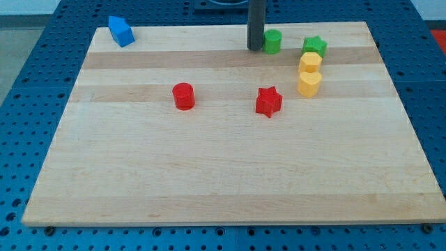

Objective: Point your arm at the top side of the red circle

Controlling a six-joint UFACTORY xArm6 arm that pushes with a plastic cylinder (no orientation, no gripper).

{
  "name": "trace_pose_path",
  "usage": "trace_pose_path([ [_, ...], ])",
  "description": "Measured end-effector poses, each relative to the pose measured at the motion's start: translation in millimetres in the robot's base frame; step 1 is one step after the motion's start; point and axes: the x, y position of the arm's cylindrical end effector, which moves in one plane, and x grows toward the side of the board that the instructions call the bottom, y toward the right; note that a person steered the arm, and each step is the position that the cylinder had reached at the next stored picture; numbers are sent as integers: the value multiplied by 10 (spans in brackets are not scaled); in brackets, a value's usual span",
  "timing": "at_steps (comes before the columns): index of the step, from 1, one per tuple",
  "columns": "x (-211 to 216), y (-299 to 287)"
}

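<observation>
The red circle stands on the wooden board, left of centre. My tip rests near the board's top edge, just left of the green circle. The tip is well up and to the right of the red circle, far apart from it. A red star lies right of the red circle, below my tip.
A blue block sits at the board's top left corner. A green star lies at the top right, with two yellow blocks stacked in a column just below it. A blue pegboard surrounds the board.
</observation>
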Motion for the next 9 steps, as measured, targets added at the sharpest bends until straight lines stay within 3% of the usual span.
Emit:
trace_pose_path([
  [2, -186, 742],
  [5, -366, 95],
  [7, -362, -655],
  [9, 18, -1192],
])
